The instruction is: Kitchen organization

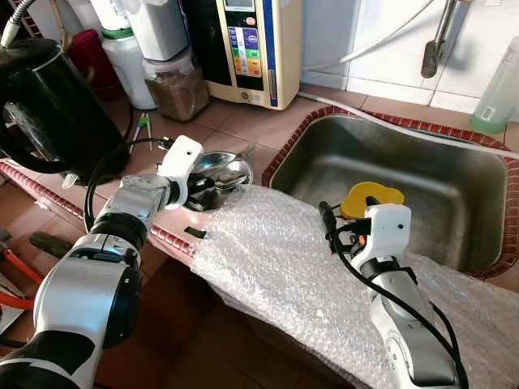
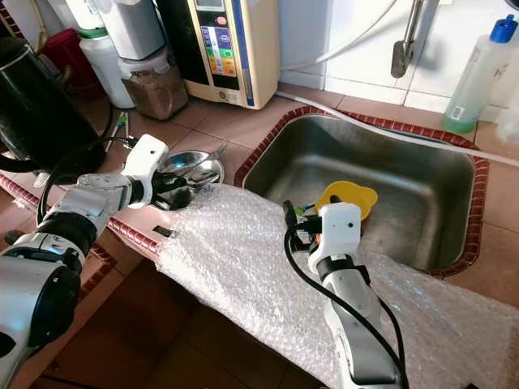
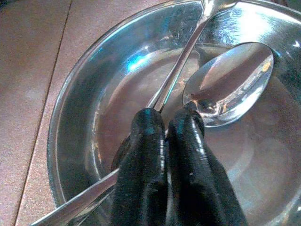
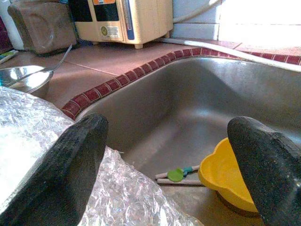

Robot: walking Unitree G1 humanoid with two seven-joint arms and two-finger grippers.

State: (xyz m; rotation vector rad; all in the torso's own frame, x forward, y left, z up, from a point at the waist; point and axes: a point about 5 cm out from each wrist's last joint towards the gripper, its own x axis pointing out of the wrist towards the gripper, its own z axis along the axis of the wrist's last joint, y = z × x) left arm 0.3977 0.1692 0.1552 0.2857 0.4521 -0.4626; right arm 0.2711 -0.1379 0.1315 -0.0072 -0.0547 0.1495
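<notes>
Cutlery is being handled at the steel bowl [image 1: 220, 174], which is sitting on the tiled table just left of the sink [image 1: 486, 174]. Nearest the camera, a sheet of bubble wrap [image 1: 276, 259] is being left draped over the table's front edge and the sink's near rim. Above it, the right gripper [image 4: 171, 155] is being held with its fingers spread wide and empty, pointed into the sink, where a yellow cup [image 1: 369, 198] and a small green-tipped utensil [image 4: 178, 174] are lying on the basin floor.

At the bowl, the left gripper [image 3: 168, 126] is being pressed down inside it, its two fingers drawn almost together on the neck of a spoon [image 3: 230, 82], just below the spoon's bowl. A fork handle [image 3: 183, 59] is lying alongside, touching the left-hand fingertip, so it cannot be told for certain whether one piece or both are being pinched.

The step in hand appears to be the picking of the spoon out of the bowl. The next move is likely calling for a straight lift without dragging the fork or tipping the bowl.

Farther back, a black kettle [image 1: 49, 105], jars and a water purifier [image 1: 251, 49] are standing against the wall.
</notes>
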